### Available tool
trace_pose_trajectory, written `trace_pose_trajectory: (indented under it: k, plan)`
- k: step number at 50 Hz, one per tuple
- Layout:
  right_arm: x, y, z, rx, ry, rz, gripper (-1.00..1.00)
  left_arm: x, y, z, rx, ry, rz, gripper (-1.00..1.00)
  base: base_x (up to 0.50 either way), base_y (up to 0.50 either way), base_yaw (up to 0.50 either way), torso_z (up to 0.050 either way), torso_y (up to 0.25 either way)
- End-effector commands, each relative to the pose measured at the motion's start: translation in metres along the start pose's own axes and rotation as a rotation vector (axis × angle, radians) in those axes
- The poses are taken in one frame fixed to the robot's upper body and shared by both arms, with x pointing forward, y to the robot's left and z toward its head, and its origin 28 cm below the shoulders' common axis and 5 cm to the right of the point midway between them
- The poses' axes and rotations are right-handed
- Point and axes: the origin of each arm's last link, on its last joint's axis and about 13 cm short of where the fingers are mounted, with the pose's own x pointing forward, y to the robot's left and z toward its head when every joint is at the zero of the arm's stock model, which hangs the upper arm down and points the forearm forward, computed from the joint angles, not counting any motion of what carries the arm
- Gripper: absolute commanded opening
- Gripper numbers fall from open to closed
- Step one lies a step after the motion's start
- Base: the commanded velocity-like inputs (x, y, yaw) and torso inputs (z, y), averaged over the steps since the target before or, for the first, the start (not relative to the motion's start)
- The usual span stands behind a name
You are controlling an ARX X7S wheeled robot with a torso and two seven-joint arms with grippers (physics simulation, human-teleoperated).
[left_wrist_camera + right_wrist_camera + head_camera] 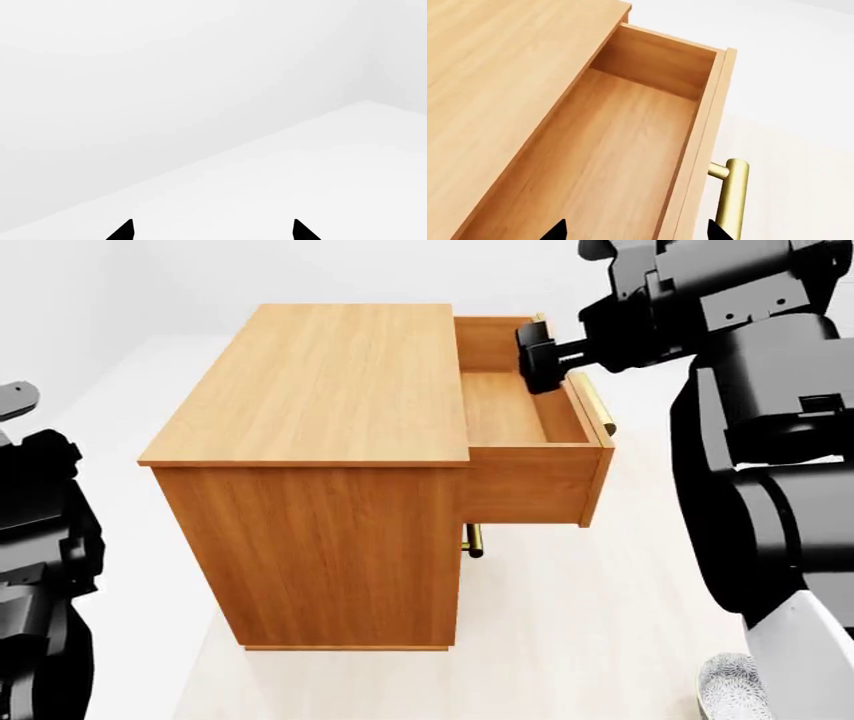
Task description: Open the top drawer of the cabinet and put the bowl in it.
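The orange-brown cabinet (320,390) stands in the middle of the head view. Its top drawer (534,425) is pulled out to the right, showing an empty shallow wooden box (607,165) and a brass bar handle (732,200). My right gripper (541,355) hovers over the far part of the drawer's front edge, open, with nothing between its fingertips (557,231). The speckled bowl (734,690) sits on the floor at the head view's lower right, partly hidden by my right arm. My left gripper (212,231) is open and faces only white wall and floor.
A lower drawer's brass handle (473,540) pokes out under the open drawer. My left arm (40,570) hangs at the left of the cabinet. White floor surrounds the cabinet on all visible sides.
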Motion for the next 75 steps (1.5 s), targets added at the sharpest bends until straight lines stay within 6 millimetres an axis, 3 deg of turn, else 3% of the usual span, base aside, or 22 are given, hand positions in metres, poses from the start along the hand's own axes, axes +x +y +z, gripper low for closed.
trace_pose_trajectory:
  k: [1, 31, 75]
  plan:
    - [0.007, -0.001, -0.007, 0.003, 0.027, 0.013, 1.00, -0.001, -0.001, -0.001, 0.003, 0.001, -0.002, 1.00, 0.00, 0.00, 0.00, 0.000, 0.000]
    - [0.024, -0.005, -0.027, 0.023, 0.071, 0.011, 1.00, -0.001, 0.000, -0.003, 0.007, 0.006, 0.002, 1.00, 0.00, 0.00, 0.00, 0.000, 0.000]
    - [0.016, -0.033, -0.038, -0.071, 0.117, -0.241, 1.00, -0.002, -0.001, -0.004, 0.009, 0.007, -0.004, 1.00, 0.00, 0.00, 0.00, 0.000, 0.000]
